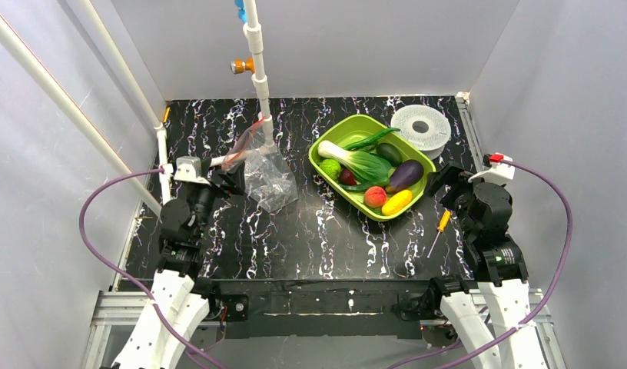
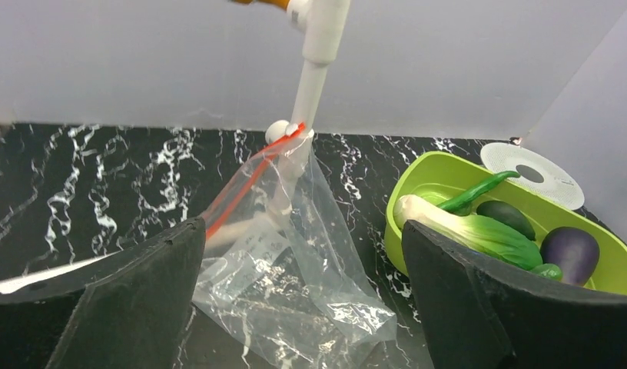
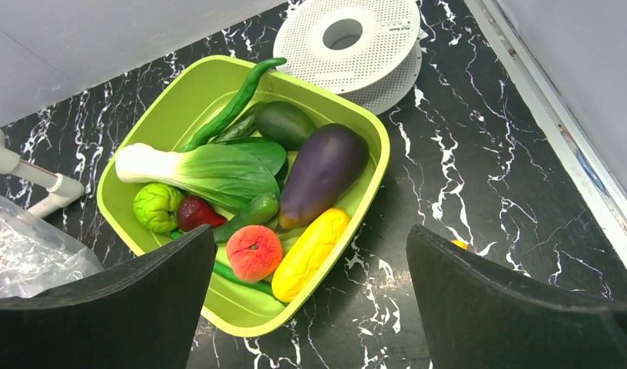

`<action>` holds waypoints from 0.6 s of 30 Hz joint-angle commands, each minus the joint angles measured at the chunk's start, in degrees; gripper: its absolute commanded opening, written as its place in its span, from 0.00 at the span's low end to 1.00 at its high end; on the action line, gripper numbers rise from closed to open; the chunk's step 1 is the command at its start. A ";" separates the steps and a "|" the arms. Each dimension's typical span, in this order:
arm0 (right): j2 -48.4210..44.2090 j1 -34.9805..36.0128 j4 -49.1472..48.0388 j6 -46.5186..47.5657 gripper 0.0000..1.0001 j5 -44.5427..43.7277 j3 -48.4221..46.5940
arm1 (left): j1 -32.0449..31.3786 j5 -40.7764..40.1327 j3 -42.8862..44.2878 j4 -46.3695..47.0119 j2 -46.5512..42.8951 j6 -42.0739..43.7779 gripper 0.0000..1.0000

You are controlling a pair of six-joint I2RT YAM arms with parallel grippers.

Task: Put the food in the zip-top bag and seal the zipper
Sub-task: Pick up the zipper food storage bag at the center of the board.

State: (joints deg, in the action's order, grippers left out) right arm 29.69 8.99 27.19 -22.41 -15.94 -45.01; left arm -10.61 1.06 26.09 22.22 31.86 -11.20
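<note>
The clear zip-top bag point(image 1: 266, 175) hangs by one corner from a white pipe stand and droops onto the table; it also shows in the left wrist view point(image 2: 295, 261). Its red-orange zipper point(image 2: 245, 184) slants up to the stand. The food lies in the lime-green tray point(image 1: 337, 132): purple eggplant point(image 3: 322, 173), bok choy point(image 3: 203, 171), yellow fruit point(image 3: 310, 252), red-orange fruit point(image 3: 253, 252), round green one point(image 3: 157, 206), long green pepper point(image 3: 233, 104). My left gripper point(image 1: 232, 178) is open and empty beside the bag. My right gripper point(image 1: 447, 184) is open and empty right of the tray.
A white perforated disc point(image 1: 420, 127) lies behind the tray. A small orange-handled screwdriver point(image 1: 439, 231) lies near my right arm. The white pipe stand point(image 1: 258, 77) rises at the back centre. White walls close in the black marbled table point(image 1: 310, 238).
</note>
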 commanded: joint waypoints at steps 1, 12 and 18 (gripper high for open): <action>-0.90 -0.26 -0.70 1.05 1.00 -0.07 -2.20 | 0.17 -3.61 3.79 -0.67 2.69 -6.51 1.00; 0.28 -0.29 -2.51 -5.03 1.00 6.49 -0.82 | 0.18 -12.34 11.98 -20.35 5.78 -15.54 0.99; 8.10 -0.17 -0.81 -3.64 1.00 21.80 -6.57 | 0.21 0.32 14.81 -21.27 7.59 -12.14 1.00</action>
State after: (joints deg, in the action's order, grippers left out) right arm 31.97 8.99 27.26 -25.81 -6.47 -46.00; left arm -10.59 -6.91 36.42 3.88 37.79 -25.25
